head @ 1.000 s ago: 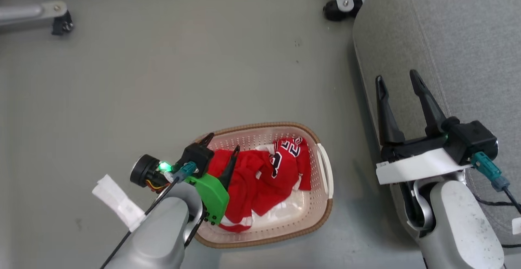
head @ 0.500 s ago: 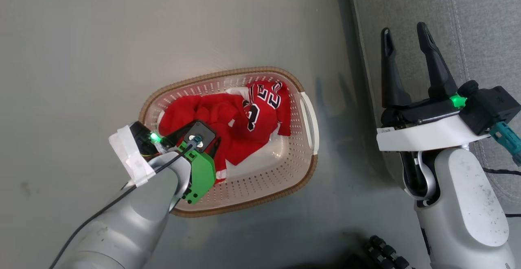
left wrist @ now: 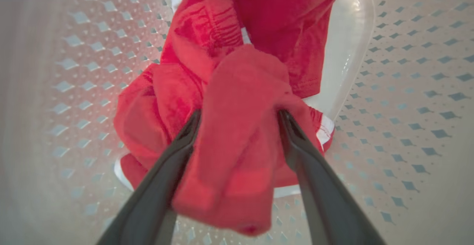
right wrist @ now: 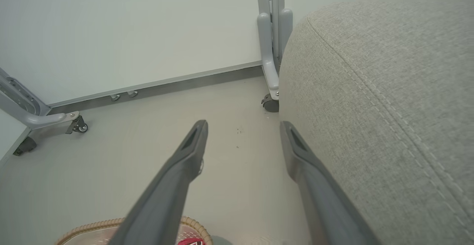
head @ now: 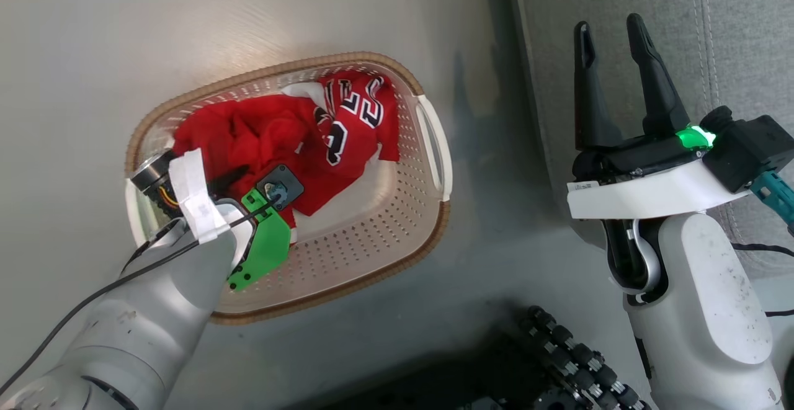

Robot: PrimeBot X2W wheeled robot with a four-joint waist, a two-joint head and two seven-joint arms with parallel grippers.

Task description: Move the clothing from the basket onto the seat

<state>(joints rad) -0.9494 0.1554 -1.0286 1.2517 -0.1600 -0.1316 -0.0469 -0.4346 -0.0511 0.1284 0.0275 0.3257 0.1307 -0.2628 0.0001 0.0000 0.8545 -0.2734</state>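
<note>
Starting at the lower left of the head view: your left arm [head: 142,335] comes up out of the corner and dips into the left end of the basket [head: 366,230], which sits on the pale floor [head: 80,38] left of centre. The left gripper [left wrist: 239,117] is down in the clothing [head: 260,131]. In the left wrist view its two dark fingers [left wrist: 168,163] are spread wide with a thick wad of red fabric bunched between them, cloth touching both. So you're straddling the fold, not squeezed down on it.

The whole red pile is in the basket, heaped in its upper left half. The jersey [head: 350,109] with the black-and-white lettering lies against the upper wall, toward the middle of the frame. The lower right of the basket's bottom is bare, and there's a white handle [head: 432,143] on its right end.

Moving right you get a strip of floor, then the seat [head: 546,19] in the upper right corner. Your right gripper [head: 606,23] shows against the seat's left part, fingers pointing up the frame, wide apart and holding nothing. In the right wrist view the seat's rounded edge is just right of those fingers, and grey metal legs on casters [right wrist: 268,52] stand at top centre, right beside it.
</note>
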